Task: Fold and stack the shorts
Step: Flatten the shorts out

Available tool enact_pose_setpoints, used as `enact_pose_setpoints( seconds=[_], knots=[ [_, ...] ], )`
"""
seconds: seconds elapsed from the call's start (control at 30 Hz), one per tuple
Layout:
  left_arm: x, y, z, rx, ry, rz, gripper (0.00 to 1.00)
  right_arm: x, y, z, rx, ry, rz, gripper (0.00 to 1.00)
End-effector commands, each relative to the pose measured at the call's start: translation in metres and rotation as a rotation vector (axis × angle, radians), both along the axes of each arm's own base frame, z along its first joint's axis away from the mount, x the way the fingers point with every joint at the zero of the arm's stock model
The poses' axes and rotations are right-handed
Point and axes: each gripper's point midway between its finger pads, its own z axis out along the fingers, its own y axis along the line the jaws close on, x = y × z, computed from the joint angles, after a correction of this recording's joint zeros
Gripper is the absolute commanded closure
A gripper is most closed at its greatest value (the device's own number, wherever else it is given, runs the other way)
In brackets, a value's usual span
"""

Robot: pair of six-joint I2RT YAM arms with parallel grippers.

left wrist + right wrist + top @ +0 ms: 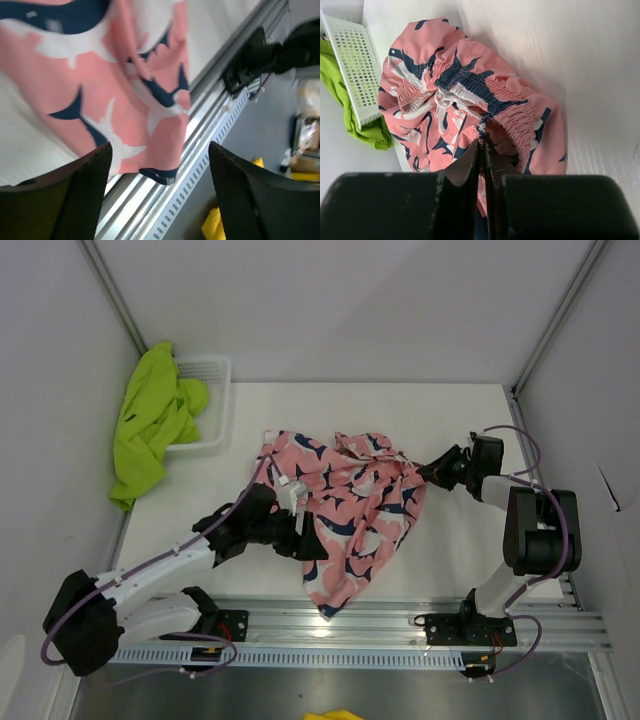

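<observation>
While the right gripper pinches the pink shorts, the left gripper gapes.

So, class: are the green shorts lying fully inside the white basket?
No, the green shorts drape over the rim of the basket, mostly outside.

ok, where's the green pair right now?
Top view, far left: the lime green shorts are draped over the left side of the white mesh basket in the table's far-left corner, well apart from the pink shorts at centre.
</observation>
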Motion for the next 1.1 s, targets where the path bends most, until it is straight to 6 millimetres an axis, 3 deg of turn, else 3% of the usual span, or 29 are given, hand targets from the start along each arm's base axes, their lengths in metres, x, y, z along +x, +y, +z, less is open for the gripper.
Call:
enact_pose_setpoints(
  seconds=[0.0, 0.03, 0.07, 0.1, 0.13, 0.33, 0.37, 0.4, 0.5, 0.53, 0.63, 0.73, 0.77, 0.83, 0.87, 0.93, 1.0, 1.03, 1.07],
  knots=[
    [-0.009, -0.012, 0.029, 0.062, -0.19, -0.043, 0.18, 0.004, 0.0, 0.002, 0.009, -0.02, 0.008, 0.91],
    [-0.023, -0.017, 0.029, 0.076, -0.213, -0.089, 0.05, 0.004, 0.0, 0.001, 0.009, -0.018, 0.008, 0.89],
    [-0.026, -0.019, 0.032, 0.093, -0.248, -0.099, 0.01, 0.003, 0.0, 0.001, 0.012, -0.016, 0.01, 0.89],
    [-0.022, -0.016, 0.03, 0.143, -0.289, -0.072, 0.01, 0.003, 0.001, 0.002, 0.015, -0.018, 0.013, 0.88],
    [-0.035, -0.019, 0.023, 0.183, -0.295, -0.12, 0.01, 0.003, 0.001, 0.001, 0.011, -0.019, 0.018, 0.88],
    [-0.059, -0.037, 0.005, 0.327, -0.423, -0.231, 0.01, 0.002, 0.002, 0.0, -0.002, -0.021, 0.018, 0.88],
    [-0.061, -0.038, -0.005, 0.383, -0.434, -0.255, 0.01, 0.002, 0.001, -0.001, -0.003, -0.021, 0.018, 0.88],
    [-0.06, -0.047, 0.002, 0.391, -0.461, -0.254, 0.01, 0.002, 0.001, -0.001, -0.003, -0.021, 0.018, 0.88],
    [-0.064, -0.047, -0.022, 0.543, -0.523, -0.301, 0.01, 0.002, 0.002, 0.0, -0.002, -0.022, 0.023, 0.88],
    [-0.068, -0.057, -0.015, 0.546, -0.549, -0.318, 0.01, 0.002, 0.002, 0.0, -0.002, -0.022, 0.023, 0.88],
    [-0.064, -0.063, -0.029, 0.647, -0.577, -0.334, 0.05, 0.002, 0.003, 0.0, 0.0, -0.024, 0.025, 0.89],
    [-0.057, -0.059, -0.045, 0.747, -0.572, -0.31, 0.16, 0.002, 0.003, 0.002, 0.0, -0.029, 0.027, 0.89],
    [-0.051, -0.058, -0.046, 0.775, -0.586, -0.281, 0.32, 0.001, 0.003, 0.002, 0.0, -0.027, 0.027, 0.89],
    [-0.046, -0.049, -0.055, 0.838, -0.57, -0.264, 0.51, 0.001, 0.003, 0.004, 0.0, -0.032, 0.027, 0.89],
    [-0.045, -0.047, -0.058, 0.847, -0.561, -0.266, 0.55, 0.001, 0.003, 0.004, 0.0, -0.033, 0.029, 0.89],
    [-0.051, -0.048, -0.067, 0.837, -0.514, -0.298, 0.53, 0.001, 0.004, 0.005, 0.003, -0.033, 0.03, 0.89],
    [-0.054, -0.047, -0.072, 0.834, -0.487, -0.302, 0.58, 0.001, 0.004, 0.005, 0.003, -0.033, 0.03, 0.89],
    [-0.054, -0.045, -0.073, 0.83, -0.472, -0.301, 0.65, 0.001, 0.004, 0.005, 0.002, -0.035, 0.03, 0.89],
    [-0.056, -0.047, -0.072, 0.81, -0.463, -0.302, 0.78, 0.001, 0.004, 0.004, 0.003, -0.033, 0.03, 0.89]
  ],
)
